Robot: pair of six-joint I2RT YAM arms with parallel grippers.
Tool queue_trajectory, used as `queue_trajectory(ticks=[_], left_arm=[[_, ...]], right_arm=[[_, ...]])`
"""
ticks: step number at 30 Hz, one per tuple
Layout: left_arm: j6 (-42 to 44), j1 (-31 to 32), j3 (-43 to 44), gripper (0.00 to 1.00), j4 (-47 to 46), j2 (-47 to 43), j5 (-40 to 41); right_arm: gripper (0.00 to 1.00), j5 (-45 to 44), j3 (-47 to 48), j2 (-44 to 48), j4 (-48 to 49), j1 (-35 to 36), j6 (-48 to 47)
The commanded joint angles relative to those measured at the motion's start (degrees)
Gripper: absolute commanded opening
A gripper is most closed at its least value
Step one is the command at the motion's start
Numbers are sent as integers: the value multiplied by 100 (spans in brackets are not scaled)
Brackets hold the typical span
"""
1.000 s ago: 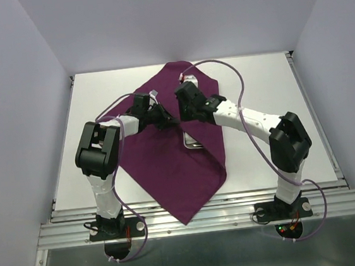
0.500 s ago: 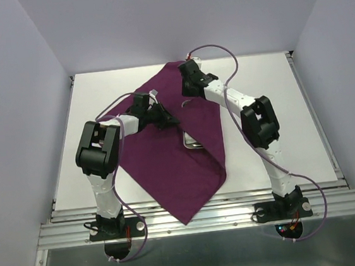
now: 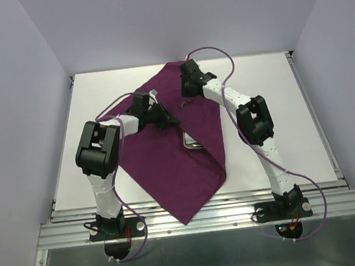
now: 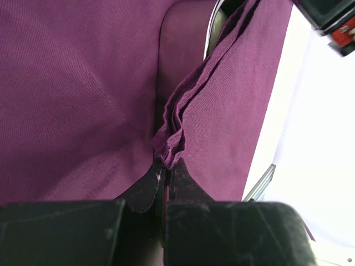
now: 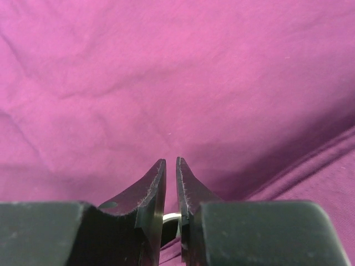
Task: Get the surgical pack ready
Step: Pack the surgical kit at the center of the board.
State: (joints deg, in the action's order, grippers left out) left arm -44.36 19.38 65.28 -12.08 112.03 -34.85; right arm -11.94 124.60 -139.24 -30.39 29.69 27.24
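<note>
A: Pulling the right gripper away from the tray, out toward the far corner of the cloth.
B: Carrying nothing along, with a gap between the fingers.
A: Stretching the right arm too, swinging its elbow up and inward.
B: Barely drifting over the last half-second.

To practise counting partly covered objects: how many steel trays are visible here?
1. The steel tray lies centrally, mostly covered by the folded purple cloth, with only its near end showing. More could be hidden under the cloth.
</note>
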Motion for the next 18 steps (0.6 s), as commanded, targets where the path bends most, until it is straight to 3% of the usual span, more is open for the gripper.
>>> queue_trajectory(ticks=[1,12,18], left_arm=[[138,-65,108,0,39,21,31],[138,-118,82,0,30,3,57],[129,-118,20,0,21,-23,66]], right_arm=[[19,446,-216,142,77,1,-35],[19,790,-902,459,341,1,62],[20,562,-648,468,306,1,-26]])
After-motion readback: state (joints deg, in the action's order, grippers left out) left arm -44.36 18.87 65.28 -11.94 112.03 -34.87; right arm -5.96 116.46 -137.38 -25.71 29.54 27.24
